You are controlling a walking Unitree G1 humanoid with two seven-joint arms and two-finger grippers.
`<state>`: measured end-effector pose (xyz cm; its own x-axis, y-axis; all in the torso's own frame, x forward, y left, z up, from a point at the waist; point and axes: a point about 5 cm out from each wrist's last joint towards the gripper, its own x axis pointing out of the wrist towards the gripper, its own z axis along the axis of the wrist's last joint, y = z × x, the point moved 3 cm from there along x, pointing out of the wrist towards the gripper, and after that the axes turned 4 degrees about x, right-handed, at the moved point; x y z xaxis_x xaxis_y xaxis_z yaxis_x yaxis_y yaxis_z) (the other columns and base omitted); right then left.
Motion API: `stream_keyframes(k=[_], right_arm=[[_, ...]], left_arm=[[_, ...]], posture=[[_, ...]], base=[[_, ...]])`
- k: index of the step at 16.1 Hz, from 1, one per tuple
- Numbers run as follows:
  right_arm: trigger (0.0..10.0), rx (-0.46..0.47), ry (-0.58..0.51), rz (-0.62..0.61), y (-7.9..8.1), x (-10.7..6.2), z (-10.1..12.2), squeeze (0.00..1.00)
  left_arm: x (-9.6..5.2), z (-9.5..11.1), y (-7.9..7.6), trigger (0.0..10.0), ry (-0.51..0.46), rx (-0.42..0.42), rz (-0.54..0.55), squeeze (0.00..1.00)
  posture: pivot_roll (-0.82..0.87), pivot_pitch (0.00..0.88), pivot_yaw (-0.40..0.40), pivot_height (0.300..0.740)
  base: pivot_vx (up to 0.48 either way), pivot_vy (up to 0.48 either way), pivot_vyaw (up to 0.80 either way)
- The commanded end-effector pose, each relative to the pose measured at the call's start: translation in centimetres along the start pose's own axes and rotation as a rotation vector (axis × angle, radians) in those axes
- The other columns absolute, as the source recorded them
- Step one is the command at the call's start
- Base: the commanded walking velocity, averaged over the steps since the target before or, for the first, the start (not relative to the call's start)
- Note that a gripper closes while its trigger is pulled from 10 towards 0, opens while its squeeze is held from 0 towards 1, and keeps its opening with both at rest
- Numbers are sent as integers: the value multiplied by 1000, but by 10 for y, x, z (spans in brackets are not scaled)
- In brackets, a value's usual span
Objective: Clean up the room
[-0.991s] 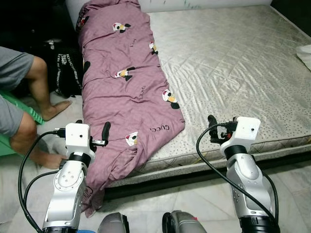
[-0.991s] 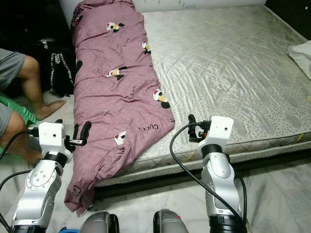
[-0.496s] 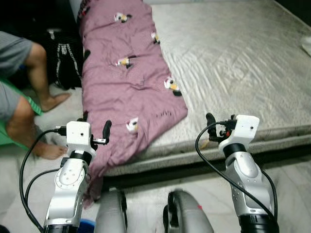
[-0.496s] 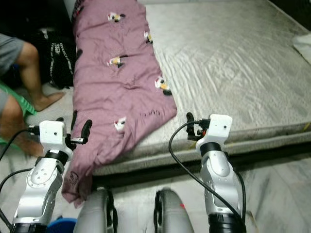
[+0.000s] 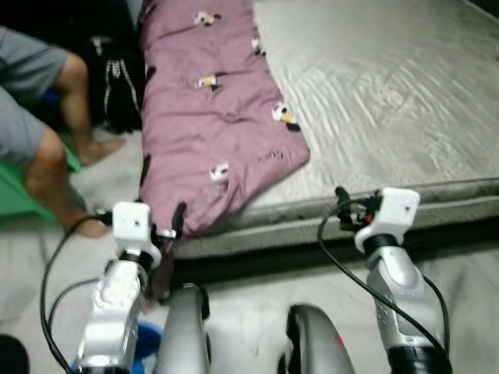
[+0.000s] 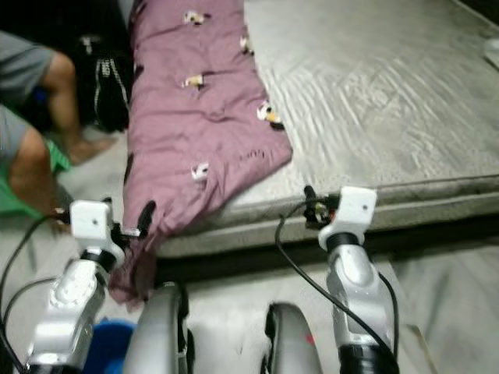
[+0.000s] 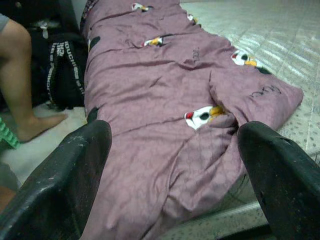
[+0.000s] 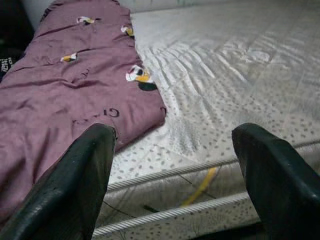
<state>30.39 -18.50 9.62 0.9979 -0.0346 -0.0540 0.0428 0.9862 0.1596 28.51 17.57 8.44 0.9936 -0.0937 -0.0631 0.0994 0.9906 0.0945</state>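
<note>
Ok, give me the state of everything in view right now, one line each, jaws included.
Blanket: spread along the bed's left side, its near end hanging over the edge.
Mattress: bare, no sheet on it.
Backpack: on the floor beside the bed.
Left gripper: jaws open, empty, facing the blanket.
Right gripper: jaws open, empty, facing the mattress edge.
Person: seated at the left, feet on the floor.

Person's bare legs [image 5: 54,167] beside bed; black backpack [image 7: 62,70] on floor; blue bucket [image 6: 105,347].

One purple blanket [image 5: 214,117], one mattress [image 5: 390,101], one black bag [image 5: 117,89], one seated person [image 5: 39,132].
</note>
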Motion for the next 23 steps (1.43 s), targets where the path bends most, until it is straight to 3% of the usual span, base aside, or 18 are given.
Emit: stream_keyframes(k=[1, 13, 15, 18, 21, 23], right_arm=[[10000, -5, -22, 20, 5, 3, 7, 0], [10000, -15, -13, 23, 6, 4, 5, 0], [10000, -17, -16, 23, 7, 4, 6, 0], [10000, -21, -21, 23, 4, 3, 8, 0], [10000, -21, -23, 25, 2, 2, 10, 0], [10000, -26, -22, 22, 1, 0, 10, 0]], left_arm=[[2, 8, 2, 10000, -30, 4, -7, 0], [4, 6, 0, 10000, -16, 3, -13, 0], [7, 3, 7, 10000, 5, 29, 37, 0], [12, -7, 22, 10000, 72, 0, 114, 0], [18, -11, 30, 10000, 110, 4, 131, 0], [23, -21, 33, 10000, 185, 3, 137, 0]], posture=[[-33, 102, -10, 624], [-31, 107, -11, 624], [-34, 111, -9, 624], [-48, 119, -10, 624], [-59, 129, -11, 599], [-70, 136, -13, 574]], base=[[341, 0, 0], [410, 0, 0], [0, 0, 0], [0, 0, 0], [0, 0, 0], [0, 0, 0]])
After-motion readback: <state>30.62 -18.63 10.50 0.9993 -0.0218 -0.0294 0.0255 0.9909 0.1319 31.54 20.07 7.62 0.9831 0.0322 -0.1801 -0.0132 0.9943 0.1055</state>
